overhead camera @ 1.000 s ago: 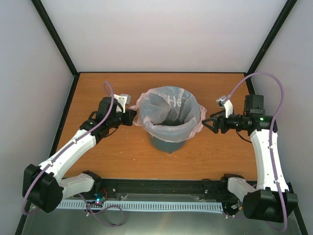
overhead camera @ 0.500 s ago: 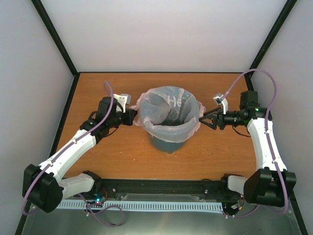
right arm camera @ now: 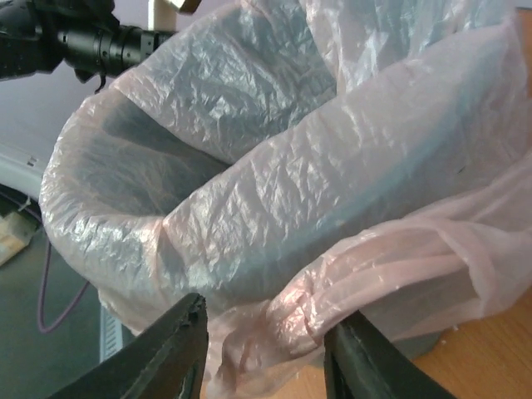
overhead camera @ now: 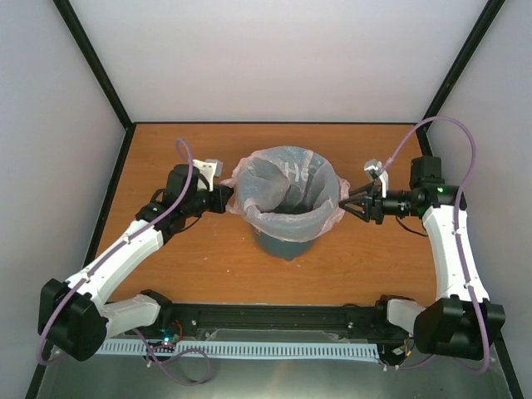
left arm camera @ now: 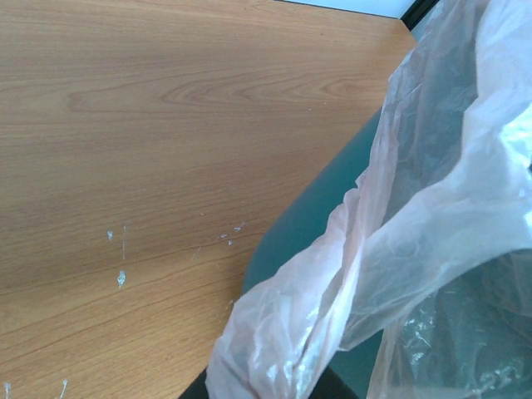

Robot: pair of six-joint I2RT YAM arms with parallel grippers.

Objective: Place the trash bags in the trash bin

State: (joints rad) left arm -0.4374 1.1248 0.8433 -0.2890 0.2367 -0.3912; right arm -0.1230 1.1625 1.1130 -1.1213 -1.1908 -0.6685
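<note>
From above, the round teal trash bin [overhead camera: 287,245] stands between the two tools, lined with the crinkly, translucent pale-pink trash bag [overhead camera: 291,220] folded over its rim. The left gripper [overhead camera: 226,199] meets the film's left edge and the right gripper [overhead camera: 347,205] its right edge. In the left wrist view a bunched strand of film runs down past the smooth teal wall and the wood-grain table [left arm camera: 125,125]; whether that tool grips it cannot be told. In the right wrist view, black fingers [right arm camera: 179,353] stand wide apart with a twisted pink fold lying loose between them

Wooden table [overhead camera: 208,258] (orange-brown) enclosed by white walls [overhead camera: 283,58], black-framed.
</note>
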